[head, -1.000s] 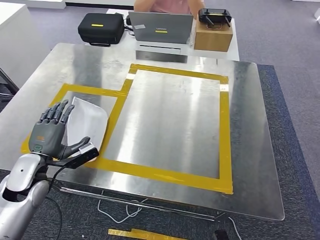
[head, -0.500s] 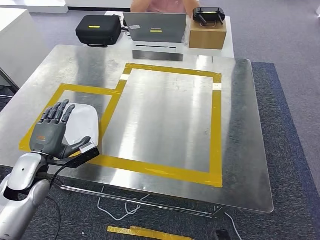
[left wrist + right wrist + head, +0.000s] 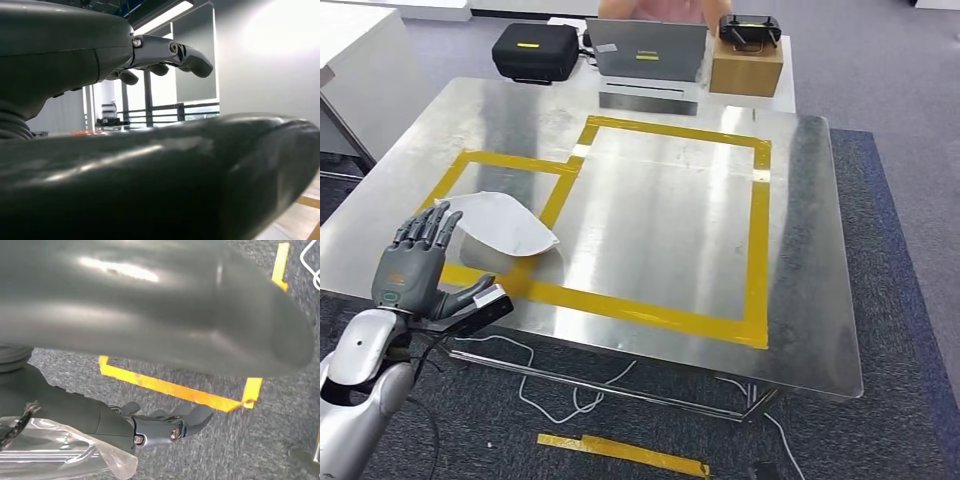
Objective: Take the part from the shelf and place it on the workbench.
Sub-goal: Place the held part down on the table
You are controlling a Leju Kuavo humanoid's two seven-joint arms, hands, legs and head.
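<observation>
The part (image 3: 501, 225), a thin white curved sheet, lies on the steel workbench (image 3: 675, 200) inside the small yellow-taped rectangle at its near left corner, one edge over the tape. My left hand (image 3: 414, 270) hovers at the bench's near edge, just left of the part, fingers spread and holding nothing. The left wrist view has that hand's thumb (image 3: 151, 175) close up, with the fingers (image 3: 170, 52) stretched out beyond it. My right hand (image 3: 94, 415) hangs over grey carpet with its fingers (image 3: 166, 427) loosely extended and nothing in them.
Beyond the bench stand a black case (image 3: 535, 50), a grey laptop (image 3: 648, 50) and a cardboard box (image 3: 746, 65) with a controller on top; a person (image 3: 652, 8) sits behind. A white cabinet (image 3: 358, 70) flanks the left. Cables (image 3: 569, 390) and a yellow strip (image 3: 622, 452) lie on the floor.
The camera has shifted, so the whole scene has moved. My left hand, close against the part before, now sits nearer the bench edge with its fingertips still at the part, which is tilted.
</observation>
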